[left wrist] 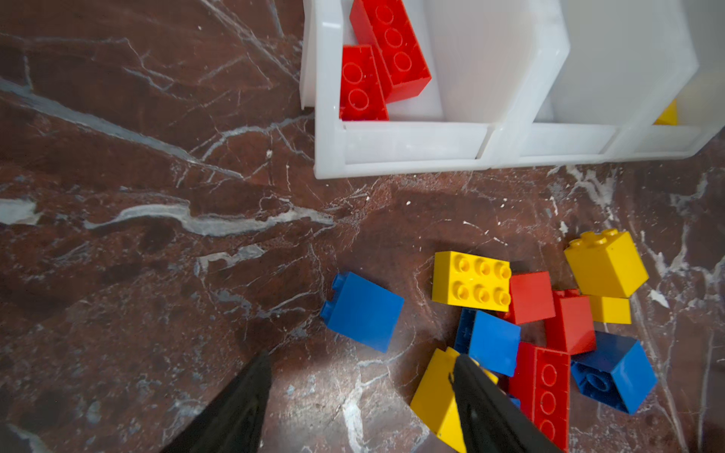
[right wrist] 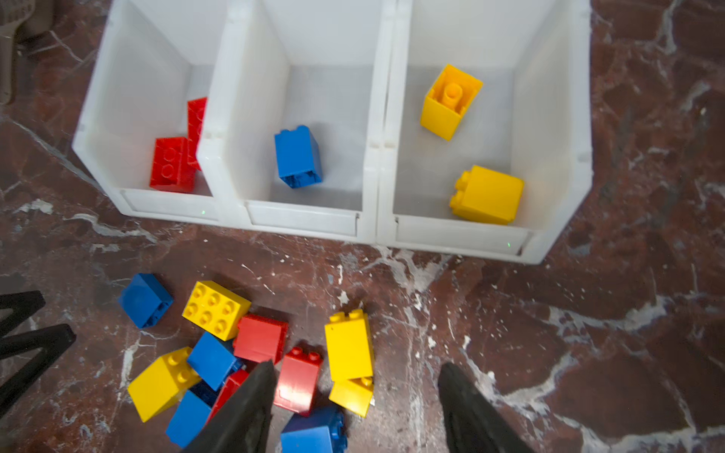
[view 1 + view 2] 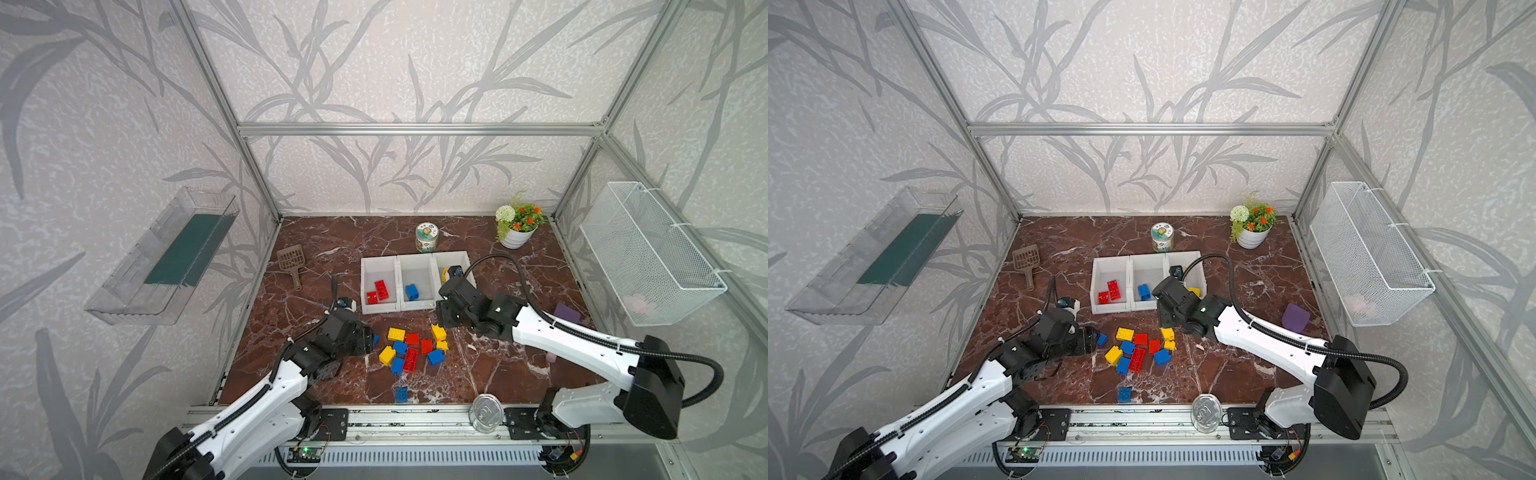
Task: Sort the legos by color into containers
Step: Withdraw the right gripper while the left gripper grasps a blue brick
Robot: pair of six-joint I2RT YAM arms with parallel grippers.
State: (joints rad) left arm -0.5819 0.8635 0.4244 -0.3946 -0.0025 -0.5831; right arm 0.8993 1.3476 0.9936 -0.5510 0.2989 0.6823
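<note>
My left hand [image 1: 364, 355] tilts down, spread and empty, near a blue brick [image 1: 363, 312]; my right hand [image 2: 357, 364] gapes empty above a yellow brick [image 2: 348, 345].

The light reaches me soft and even in both top views: bright on the pale walls, dimmer on the dark marble counter [image 3: 332, 249], with no hard glare. Toward the edges the picture stretches, as a wide lens does. In the left wrist view a pale sheen lies on the counter between the left fingers [image 1: 239, 408], which are black and blurred, and a soft shadow spreads beside the legos [image 1: 470, 280]. In the right wrist view the white containers [image 2: 302, 219] look washed out and their walls splay. The right fingers [image 2: 243, 412] are out of focus.
</note>
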